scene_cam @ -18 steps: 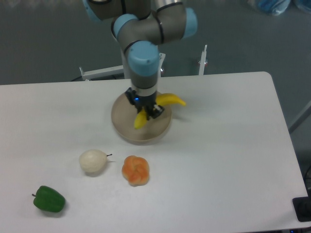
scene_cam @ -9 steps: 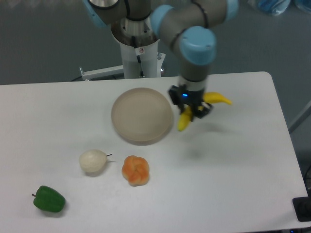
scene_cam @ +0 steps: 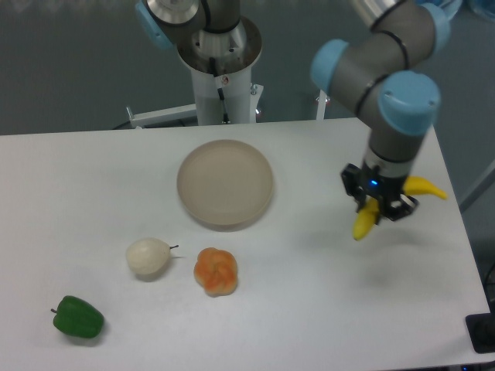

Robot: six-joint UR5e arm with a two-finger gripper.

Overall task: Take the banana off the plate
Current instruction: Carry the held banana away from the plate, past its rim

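Banana [scene_cam: 363,222] is hanging crosswise in the clenched fingers [scene_cam: 379,205], its ends poking out left-down and right, well right of the plate [scene_cam: 225,184], above the bench [scene_cam: 309,294].

Soft, even overhead light; faint shadows, slight blur.

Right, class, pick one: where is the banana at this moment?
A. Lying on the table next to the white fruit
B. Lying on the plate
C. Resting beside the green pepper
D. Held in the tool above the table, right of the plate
D: the tool grips the banana in the air, well right of the bare plate.
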